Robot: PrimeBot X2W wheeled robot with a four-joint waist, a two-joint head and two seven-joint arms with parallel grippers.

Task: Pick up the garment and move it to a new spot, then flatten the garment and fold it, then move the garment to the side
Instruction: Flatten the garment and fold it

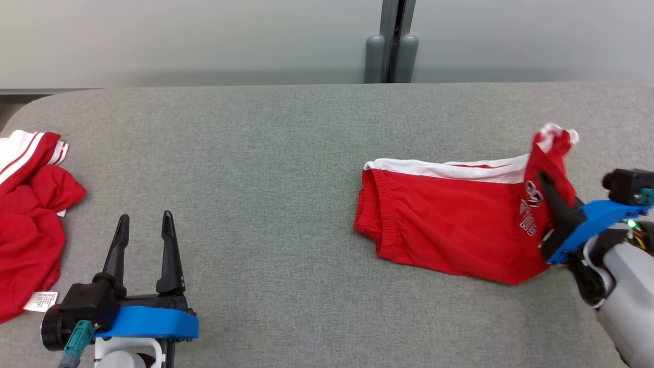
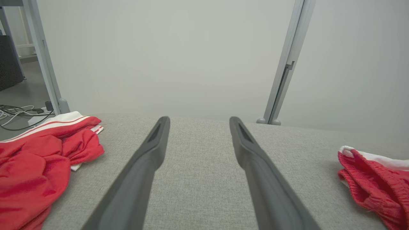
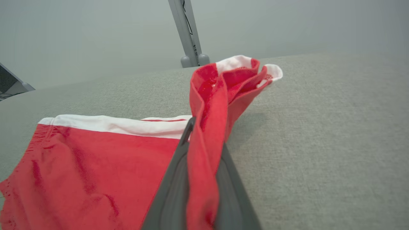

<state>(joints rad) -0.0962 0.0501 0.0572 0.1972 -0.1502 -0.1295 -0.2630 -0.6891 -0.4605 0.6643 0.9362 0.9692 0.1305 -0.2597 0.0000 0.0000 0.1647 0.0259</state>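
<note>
Garment [image 1: 449,230] pinched, right end effector [image 1: 542,179] closed

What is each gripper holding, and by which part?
The right gripper is shut on the shorts, pinching their raised end opposite the waistband. The left gripper is open, holding nothing.

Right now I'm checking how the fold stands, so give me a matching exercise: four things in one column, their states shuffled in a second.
Things:
1. left gripper
2. right gripper
3. shorts
4. left garment

States:
A. bunched at the table's left edge
B. jaws shut on red cloth
C. mostly flat, right end lifted
D. jaws apart, holding nothing

Pairs: 1-D, 2-B, 3-C, 4-A
</note>
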